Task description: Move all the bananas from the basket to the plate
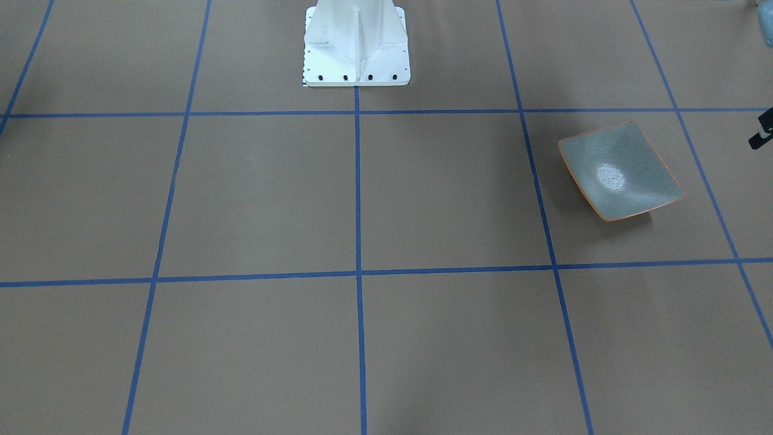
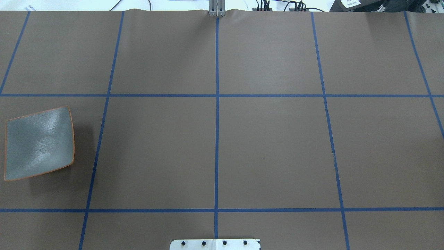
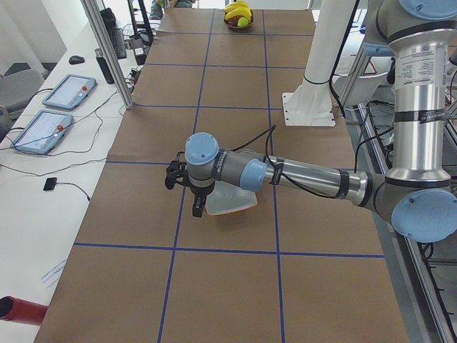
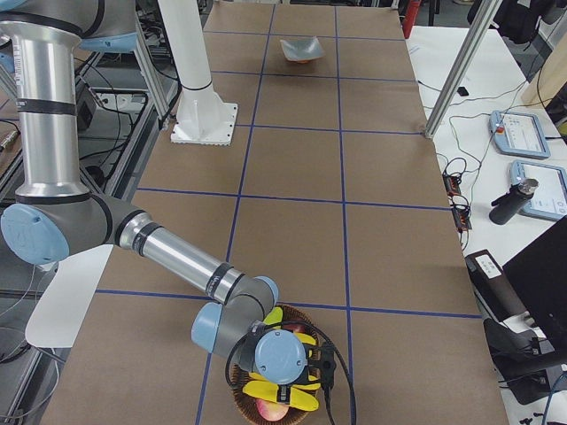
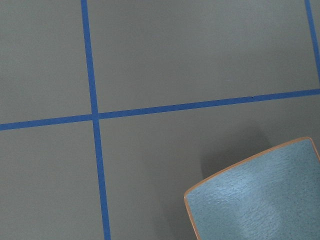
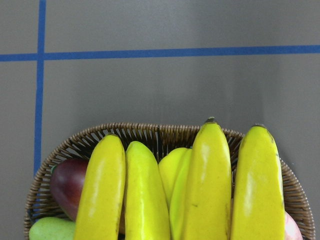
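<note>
Exterior right view: the right pincer (image 4: 301,385) hangs directly over a wicker basket (image 4: 244,403) at the right-hand end of the bench (image 4: 372,266). It is released. The right wrist view shows no fingers. It does show four bananas (image 6: 207,185) lying side by side in the basket, dark tips toward the woven rim. A further yellow piece is wedged between them and cannot be identified. A dark red fruit (image 6: 67,182) and a green fruit (image 6: 50,231) lie under the bananas at one side.

The left pincer (image 3: 187,191) hangs above the bench beside the plate (image 3: 232,201). It is likewise released. The plate sits near the left-hand end of the bench, well apart from the basket, one raised corner lifted off the surface. Blue tape lines (image 2: 216,139) divide the brown bench into squares. The white robot base (image 1: 356,45) stands at mid-length on the robot's edge.
</note>
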